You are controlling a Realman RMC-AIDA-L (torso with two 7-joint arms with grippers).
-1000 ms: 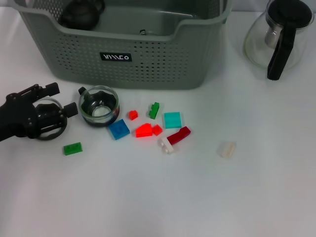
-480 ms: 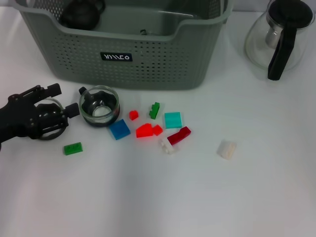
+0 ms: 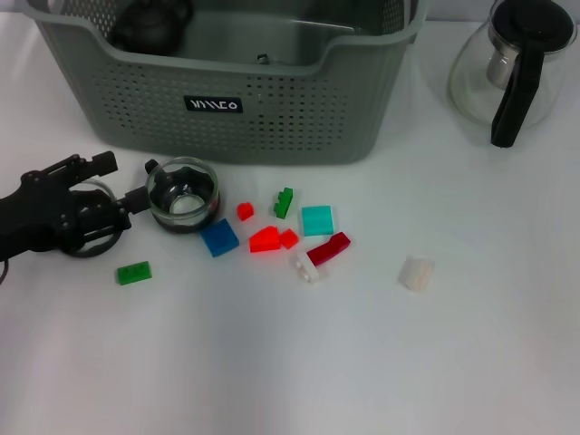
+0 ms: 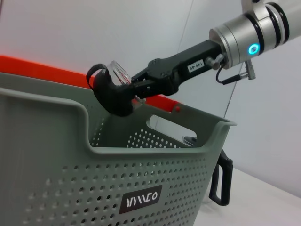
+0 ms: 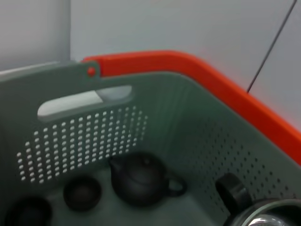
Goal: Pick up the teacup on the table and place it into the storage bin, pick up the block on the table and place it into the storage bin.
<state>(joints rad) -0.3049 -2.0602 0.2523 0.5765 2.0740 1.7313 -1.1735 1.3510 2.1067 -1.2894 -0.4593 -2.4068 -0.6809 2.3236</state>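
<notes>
Storage bin (image 3: 272,100) behind teacup (image 3: 183,194), blocks (image 3: 272,237) right of teacup, carafe (image 3: 512,63) right of bin

The head view looks steeply down at the white table (image 3: 299,362), taking in the near wall of the storage bin (image 3: 272,109) along its upper edge. The left wrist view sits low and close outside that same labelled wall (image 4: 94,188), facing up across the rim. The right wrist view hangs above the bin's opening, looking down into its interior (image 5: 141,141). All three share the bin; only the head view covers the table
</notes>
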